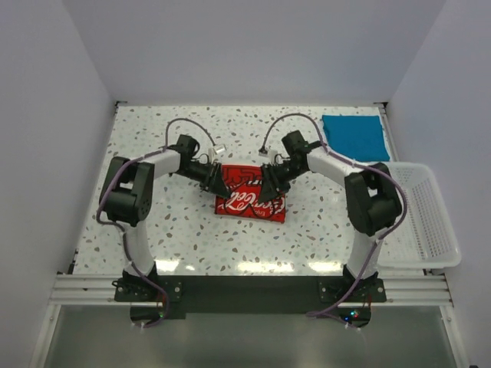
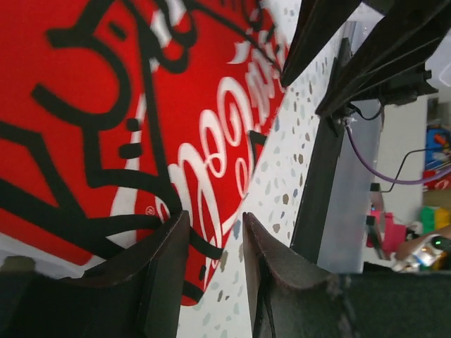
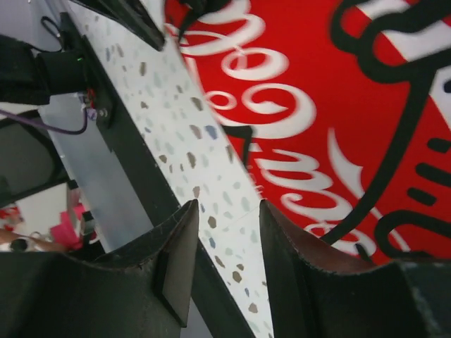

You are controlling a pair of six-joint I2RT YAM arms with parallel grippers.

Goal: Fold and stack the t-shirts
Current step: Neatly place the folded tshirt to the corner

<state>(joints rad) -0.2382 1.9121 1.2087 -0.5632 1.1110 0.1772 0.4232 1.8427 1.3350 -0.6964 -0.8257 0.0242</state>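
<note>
**Top external: Coke shirt sits right between your two grippers, teal one is way off back-right**

Start at the jaws. The left gripper (image 2: 215, 220) has its jaws a little apart with nothing in them. Through the gap you see the red edge of the Coke shirt (image 1: 244, 201) and bare table (image 1: 153, 230) next to it. The right gripper (image 3: 229, 205) is the same: a narrow gap, empty, with speckled table showing between the fingers and the red print just off to one side.

So each gripper is low over the shirt, left over the left part and right near the middle. The shirt lies mid-table as a compact rectangle, its slightly longer side running left to right between your arms. Neither arm is really nearer; it's about even.

Further out, the teal shirt (image 1: 354, 136) lies flat at the back right corner, well apart from the Coke one and on the right arm's side.

My guess is the Coke shirt looks about folded, so the stack is what's left. That means carrying it back and to the right, and your right arm leads.
</note>
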